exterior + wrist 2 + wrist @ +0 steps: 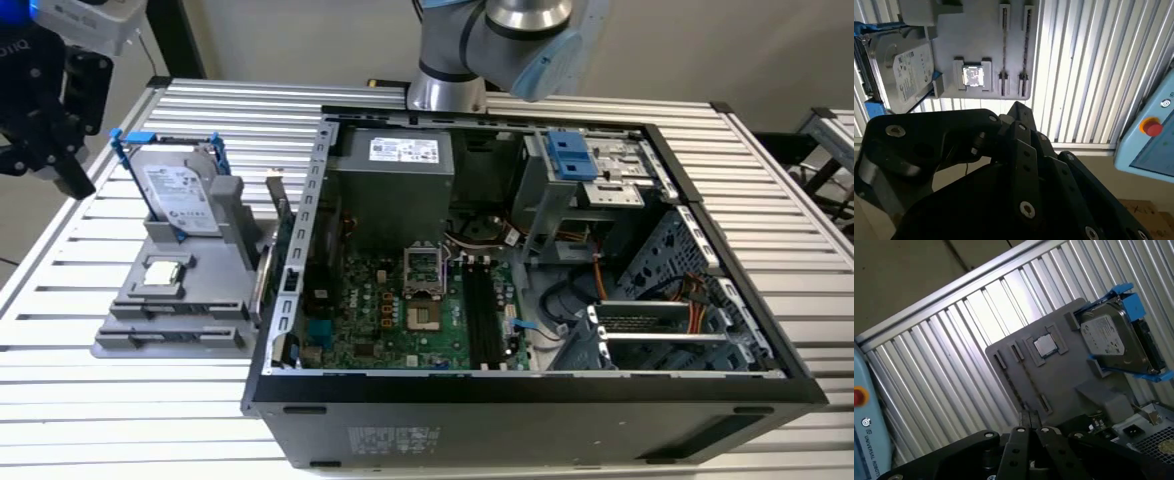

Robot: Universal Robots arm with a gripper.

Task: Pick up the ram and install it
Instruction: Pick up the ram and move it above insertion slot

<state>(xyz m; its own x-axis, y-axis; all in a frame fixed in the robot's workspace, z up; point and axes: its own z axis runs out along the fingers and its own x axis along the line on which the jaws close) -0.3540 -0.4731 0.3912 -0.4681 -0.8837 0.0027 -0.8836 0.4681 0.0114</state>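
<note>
The ram [276, 203] is a thin dark stick standing on edge in a long slot of the grey holder [160, 320], on the side nearest the exterior camera. In the second wrist view the ram [1026, 42] shows edge-on as a narrow dark line. My black gripper [70, 172] hangs high at the exterior view's left, off to the side of the holder and well apart from the ram. Its fingers [1029, 416] meet at the tips with nothing between them, as the second wrist view also shows for the gripper [1019, 107].
On the holder stand a silver hard drive [180, 195] with blue rails and a small square processor chip [163, 272]. The motherboard [400, 320] lies inside the case, with dark memory slots [478, 315]. A light blue pendant with a red button [1152, 127] lies beyond the table edge.
</note>
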